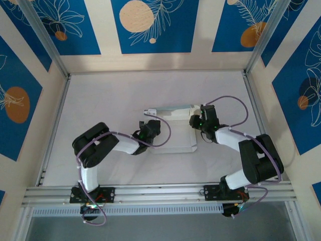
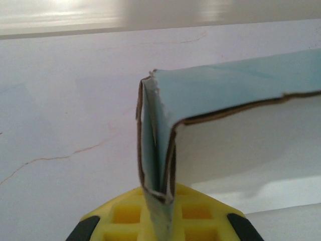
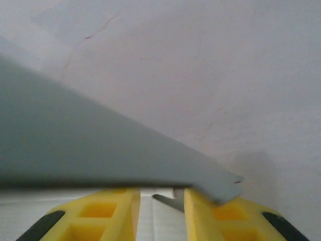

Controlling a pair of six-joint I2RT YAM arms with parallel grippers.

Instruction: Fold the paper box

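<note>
The paper box (image 1: 173, 139) lies partly folded in the middle of the white table, with a raised wall along its far edge. My left gripper (image 1: 147, 129) is at the box's left side. In the left wrist view its yellow fingers (image 2: 125, 216) are shut on a folded corner of the pale card (image 2: 225, 85), which stands upright. My right gripper (image 1: 196, 122) is at the box's far right corner. In the right wrist view a grey flap of the box (image 3: 75, 130) lies across its fingertips, and the right gripper (image 3: 161, 201) is open, with a gap between the fingers.
The white table (image 1: 110, 100) is bounded by aluminium rails on the left (image 1: 55, 125), right (image 1: 256, 110) and front (image 1: 160, 193). Blue patterned walls stand close behind them. Bare table lies beyond the box.
</note>
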